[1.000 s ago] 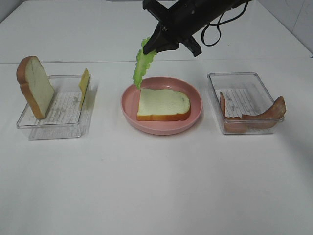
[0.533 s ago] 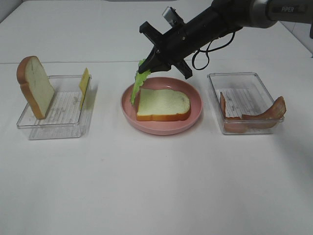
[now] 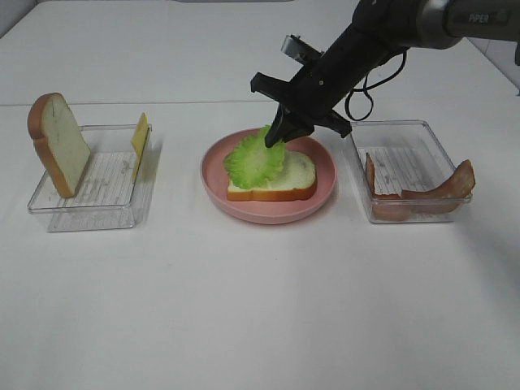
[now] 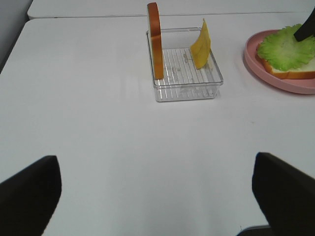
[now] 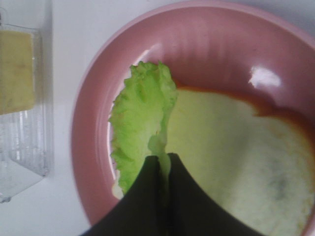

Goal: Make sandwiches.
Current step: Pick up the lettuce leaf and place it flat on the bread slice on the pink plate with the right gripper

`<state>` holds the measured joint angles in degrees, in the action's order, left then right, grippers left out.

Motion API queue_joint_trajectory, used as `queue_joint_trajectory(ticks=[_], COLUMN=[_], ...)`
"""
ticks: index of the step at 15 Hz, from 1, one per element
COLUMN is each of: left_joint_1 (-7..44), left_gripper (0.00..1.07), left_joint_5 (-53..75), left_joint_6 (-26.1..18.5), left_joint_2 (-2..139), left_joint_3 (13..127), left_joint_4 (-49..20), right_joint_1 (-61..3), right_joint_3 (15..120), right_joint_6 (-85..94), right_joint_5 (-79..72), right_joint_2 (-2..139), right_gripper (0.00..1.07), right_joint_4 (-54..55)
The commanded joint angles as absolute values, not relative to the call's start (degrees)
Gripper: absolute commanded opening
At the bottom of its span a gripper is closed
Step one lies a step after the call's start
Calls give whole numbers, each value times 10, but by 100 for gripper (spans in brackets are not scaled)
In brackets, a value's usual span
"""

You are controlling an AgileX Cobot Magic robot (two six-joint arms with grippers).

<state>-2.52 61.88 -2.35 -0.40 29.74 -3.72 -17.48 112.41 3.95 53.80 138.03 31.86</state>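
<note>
The right gripper (image 3: 281, 135) is pinched tight on the stalk end of the lettuce (image 3: 254, 158). The leaf spreads out just below its tips onto the bread slice (image 3: 297, 172) in the pink plate (image 3: 268, 213), most likely so it will lie flat when let go. The left gripper (image 4: 155, 164) is spread wide and holds nothing, with the other bread slice (image 4: 155, 42) and the cheese (image 4: 201, 39) well ahead of it, maybe for later. The black tips hide the bit of leaf they squeeze, so I cannot tell if that end touches the bread.
</note>
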Motion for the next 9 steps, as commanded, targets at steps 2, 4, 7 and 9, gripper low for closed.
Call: queue_joint_trajectory(ticks=[2, 4, 7, 9], left_joint_1=[-22, -22, -22, -22], left_gripper=[98, 98, 98, 98], left_joint_5=[613, 613, 613, 613], left_joint_6=[-23, -23, -23, -23], left_joint_2=[-12, -12, -12, -12], left_joint_3=[296, 296, 296, 296], left_joint_4=[-41, -41, -41, -41], right_joint_1=[-172, -172, -172, -172], right_joint_3=[1122, 1122, 1122, 1122], right_joint_6=[15, 15, 15, 11], right_joint_5=[541, 541, 542, 551], right_joint_2=[1376, 1376, 1375, 1370], right_gripper=[0, 0, 21, 60], right_joint_4=[261, 261, 262, 262])
